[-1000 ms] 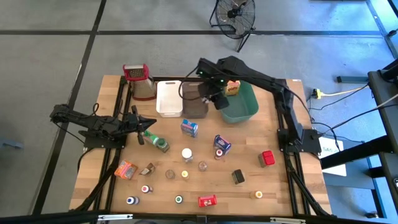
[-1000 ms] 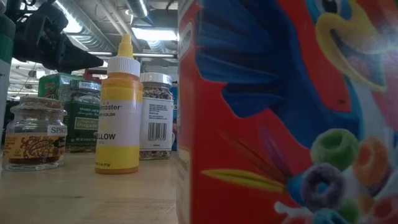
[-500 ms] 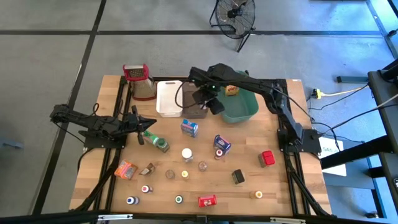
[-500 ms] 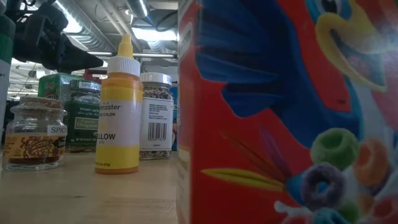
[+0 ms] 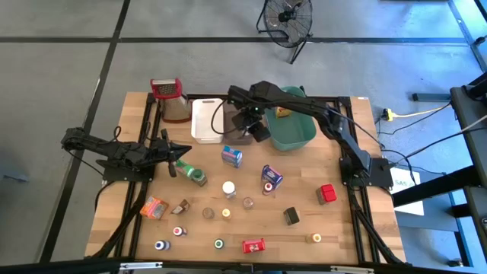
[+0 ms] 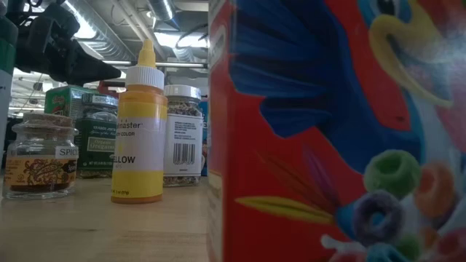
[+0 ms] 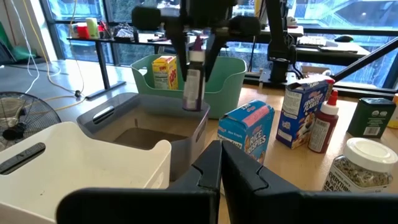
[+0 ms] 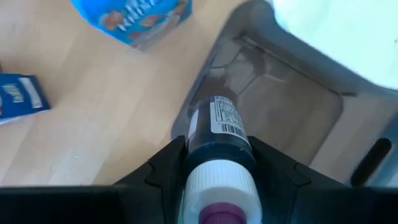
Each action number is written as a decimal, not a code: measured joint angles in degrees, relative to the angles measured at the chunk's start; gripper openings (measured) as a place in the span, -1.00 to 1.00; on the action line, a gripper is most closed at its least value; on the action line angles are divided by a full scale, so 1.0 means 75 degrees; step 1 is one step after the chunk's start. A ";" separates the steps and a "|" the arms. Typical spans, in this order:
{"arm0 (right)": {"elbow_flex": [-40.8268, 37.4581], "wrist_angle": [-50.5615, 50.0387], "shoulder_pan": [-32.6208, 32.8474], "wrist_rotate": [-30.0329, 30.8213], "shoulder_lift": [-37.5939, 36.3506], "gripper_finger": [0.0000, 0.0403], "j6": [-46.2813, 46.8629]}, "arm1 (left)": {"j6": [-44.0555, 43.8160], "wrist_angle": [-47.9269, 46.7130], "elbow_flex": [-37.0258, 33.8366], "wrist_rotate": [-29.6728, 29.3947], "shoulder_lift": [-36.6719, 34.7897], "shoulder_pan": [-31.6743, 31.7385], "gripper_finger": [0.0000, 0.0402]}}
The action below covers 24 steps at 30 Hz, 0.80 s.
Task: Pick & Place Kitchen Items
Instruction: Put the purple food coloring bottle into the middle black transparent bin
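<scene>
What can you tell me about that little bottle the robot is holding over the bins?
The small dark bottle has a white cap with a purple tip and a white barcode label. It hangs upright, clamped between the right gripper jaws near its neck, above the brown bin, at the edge nearest the teal bin. Nothing else touches it.

Grey floor [image 5: 68, 53], standing fan [image 5: 288, 17], large windows [image 7: 118, 15].

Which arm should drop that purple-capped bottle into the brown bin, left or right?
Right. Its tool already grips the bottle and hangs over the brown bin. The left tool sits shut, apart from the bins, near a green-capped jar.
</scene>
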 joint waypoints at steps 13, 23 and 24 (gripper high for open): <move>-0.0095 -0.0157 -0.0059 -0.0035 0.0249 -0.25 0.0013 | 0.0000 0.0018 0.0000 0.0000 0.0002 0.0000 -0.98; -0.0099 -0.0353 -0.0117 -0.0414 0.0297 -0.25 0.0180 | 0.0002 0.0018 0.0000 0.0000 0.0002 -0.0002 -0.98; -0.0099 -0.0353 -0.0117 -0.0414 0.0297 -0.25 0.0183 | 0.0002 0.0018 0.0000 0.0000 0.0002 0.0000 -0.98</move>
